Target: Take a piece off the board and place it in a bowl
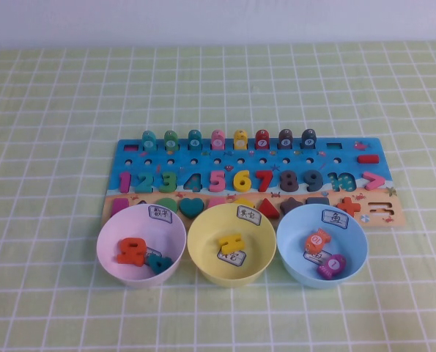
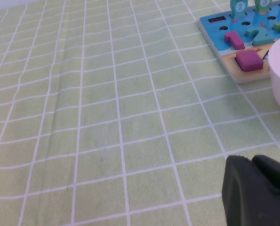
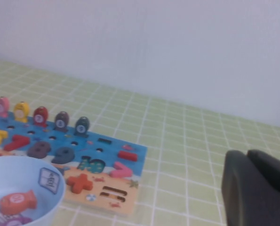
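1. Board (image 1: pixel 133 158): blue upper field, tan lower strip, multicoloured numbers.
2. Bowl (image 1: pixel 115 235): pale pink-lilac, white label; orange piece (image 1: pixel 132 250) and teal piece inside.
3. Yellow bowl (image 1: pixel 203 242); light blue bowl (image 1: pixel 294 235).
4. Tablecloth (image 1: pixel 56 110): pale green, white grid.
5. Left gripper (image 2: pixel 260 190), right gripper (image 3: pixel 257 186): black.

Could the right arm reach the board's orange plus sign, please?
Probably yes: only bare cloth separates the shut right gripper, off the board's right end, from the orange plus sign; left gripper waits opposite.
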